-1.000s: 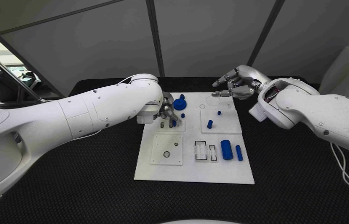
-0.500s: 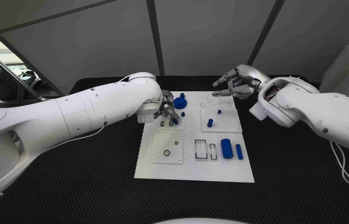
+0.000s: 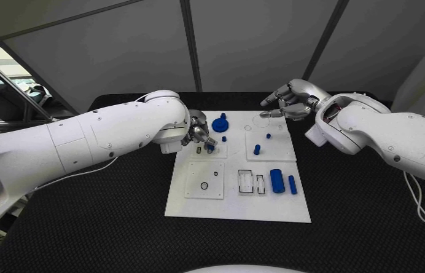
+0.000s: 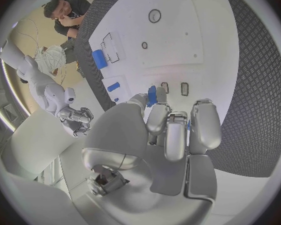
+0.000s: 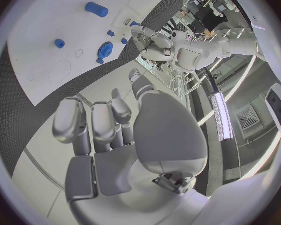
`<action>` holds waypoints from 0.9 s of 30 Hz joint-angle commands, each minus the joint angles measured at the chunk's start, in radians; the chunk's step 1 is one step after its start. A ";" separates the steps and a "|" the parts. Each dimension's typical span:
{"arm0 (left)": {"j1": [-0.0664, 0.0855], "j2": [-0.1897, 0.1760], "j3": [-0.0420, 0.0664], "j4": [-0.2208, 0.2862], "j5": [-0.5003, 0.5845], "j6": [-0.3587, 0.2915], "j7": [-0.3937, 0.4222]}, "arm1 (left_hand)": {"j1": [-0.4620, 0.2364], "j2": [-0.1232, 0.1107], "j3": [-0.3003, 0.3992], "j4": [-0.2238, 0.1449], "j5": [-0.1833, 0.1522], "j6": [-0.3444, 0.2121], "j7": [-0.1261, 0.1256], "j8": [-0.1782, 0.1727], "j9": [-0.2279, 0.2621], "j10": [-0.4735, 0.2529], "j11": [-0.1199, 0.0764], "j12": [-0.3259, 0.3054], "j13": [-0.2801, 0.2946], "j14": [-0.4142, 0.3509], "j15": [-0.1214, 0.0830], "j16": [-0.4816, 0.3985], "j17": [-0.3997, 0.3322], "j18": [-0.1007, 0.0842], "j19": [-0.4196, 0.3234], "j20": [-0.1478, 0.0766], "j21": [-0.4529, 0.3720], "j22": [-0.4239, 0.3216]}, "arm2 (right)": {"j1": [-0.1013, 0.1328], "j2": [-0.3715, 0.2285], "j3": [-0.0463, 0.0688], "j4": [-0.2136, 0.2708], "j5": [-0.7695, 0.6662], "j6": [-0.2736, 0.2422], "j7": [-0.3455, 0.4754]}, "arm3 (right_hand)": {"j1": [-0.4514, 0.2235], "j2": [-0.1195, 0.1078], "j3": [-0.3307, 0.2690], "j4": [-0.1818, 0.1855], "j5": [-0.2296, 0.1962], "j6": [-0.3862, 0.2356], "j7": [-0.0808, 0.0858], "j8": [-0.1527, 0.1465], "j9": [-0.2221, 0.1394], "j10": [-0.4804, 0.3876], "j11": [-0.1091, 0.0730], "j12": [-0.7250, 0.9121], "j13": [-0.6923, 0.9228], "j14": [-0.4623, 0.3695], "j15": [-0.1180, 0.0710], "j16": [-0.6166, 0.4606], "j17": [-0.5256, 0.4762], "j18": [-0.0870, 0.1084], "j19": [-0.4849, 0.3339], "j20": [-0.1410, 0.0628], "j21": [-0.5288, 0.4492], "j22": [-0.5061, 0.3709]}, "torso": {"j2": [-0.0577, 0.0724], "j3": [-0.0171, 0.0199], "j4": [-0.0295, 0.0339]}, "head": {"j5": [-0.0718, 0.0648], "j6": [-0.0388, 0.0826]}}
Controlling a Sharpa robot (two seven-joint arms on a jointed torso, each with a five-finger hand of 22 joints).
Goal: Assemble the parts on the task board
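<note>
The white task board [image 3: 237, 206] lies in the middle of the table. My left hand [image 3: 198, 136] hovers over the board's far left tile, just above two small slots [image 3: 202, 152]. It pinches a small blue part [image 4: 152, 96] between thumb and finger, close over those slots [image 4: 175, 88]. My right hand [image 3: 288, 103] hangs above the board's far right corner, its fingers [image 5: 103, 122] loosely bent with nothing in them. On the board lie a blue disc [image 3: 218, 125], a blue peg [image 3: 256, 150], a thick blue cylinder [image 3: 276, 181] and a thin blue bar [image 3: 292, 185].
Black textured matting [image 3: 106, 217] covers the table around the board. The near left tile has two round holes [image 3: 204, 186], and two rectangular recesses [image 3: 244, 181] sit beside the cylinder. Grey panel walls stand behind the table.
My left arm has swung slightly outward while its hand stays over the slots with the blue part. The right hand has barely moved.
</note>
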 commanded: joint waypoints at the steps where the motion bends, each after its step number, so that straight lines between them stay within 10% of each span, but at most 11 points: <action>1: -0.005 -0.022 0.000 0.032 -0.006 -0.096 0.014 | -0.037 -0.007 0.211 -0.174 -0.004 0.010 0.000 -0.005 0.015 0.030 -0.027 0.005 0.293 0.094 -0.005 0.007 0.245 -0.021 0.006 0.000 0.001 0.006 | 0.002 -0.001 0.001 -0.002 -0.008 0.009 0.005 | -0.001 0.005 -0.001 -0.005 0.006 -0.007 0.003 -0.005 -0.001 -0.001 0.002 -0.003 -0.002 0.006 0.001 -0.005 -0.002 0.016 0.004 -0.002 -0.004 -0.002 | -0.001 0.0012 0.0013 | 0.002 -0.002; 27: -0.074 -0.026 0.000 0.055 -0.160 -0.193 0.011 | -0.074 -0.023 0.265 -0.192 -0.009 0.021 -0.001 -0.009 0.037 0.039 -0.031 0.016 0.301 0.096 -0.006 0.011 0.248 -0.023 0.013 -0.002 0.005 0.018 | 0.002 0.006 0.001 -0.016 -0.037 0.016 0.013 | -0.004 0.006 -0.001 -0.005 0.006 -0.008 0.003 -0.005 -0.001 -0.001 0.002 -0.003 -0.001 0.006 0.001 -0.006 -0.003 0.016 0.003 -0.002 -0.006 -0.004 | -0.004 0.0040 0.0042 | 0.004 -0.012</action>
